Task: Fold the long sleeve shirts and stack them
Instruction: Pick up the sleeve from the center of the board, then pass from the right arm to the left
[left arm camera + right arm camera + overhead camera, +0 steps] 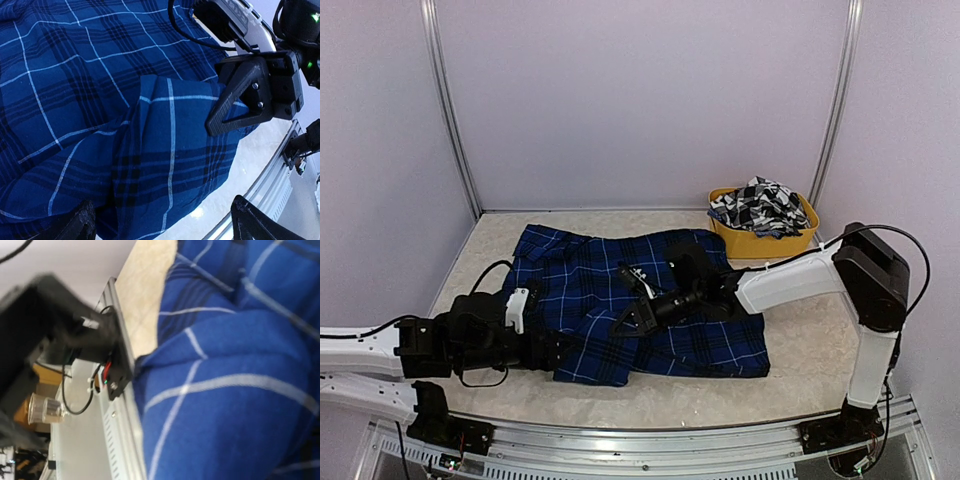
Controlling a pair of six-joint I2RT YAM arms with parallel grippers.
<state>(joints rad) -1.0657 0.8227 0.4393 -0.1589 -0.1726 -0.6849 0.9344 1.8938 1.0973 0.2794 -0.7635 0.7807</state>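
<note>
Royal-blue plaid button-up cloth shirt lies spread on beige table, centre of top view, one part folded over near lower edge. L gripper, lower left: fingers spread wide over that fold. R gripper: pressed together, tips at fold; can't tell if cloth's pinched. Black-and-white checked shirt bunched in yellow plastic tub, upper right.

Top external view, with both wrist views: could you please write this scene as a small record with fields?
On table: royal blue plaid cloth shirt, spread on the pale table, one part lifted into a fold
Far right: yellow plastic tub holding a black-and-white checked cloth shirt
Left arm: left claw open, at the blue shirt's near-left edge
Right arm: right claw shut, apparently pinching that fold
</note>
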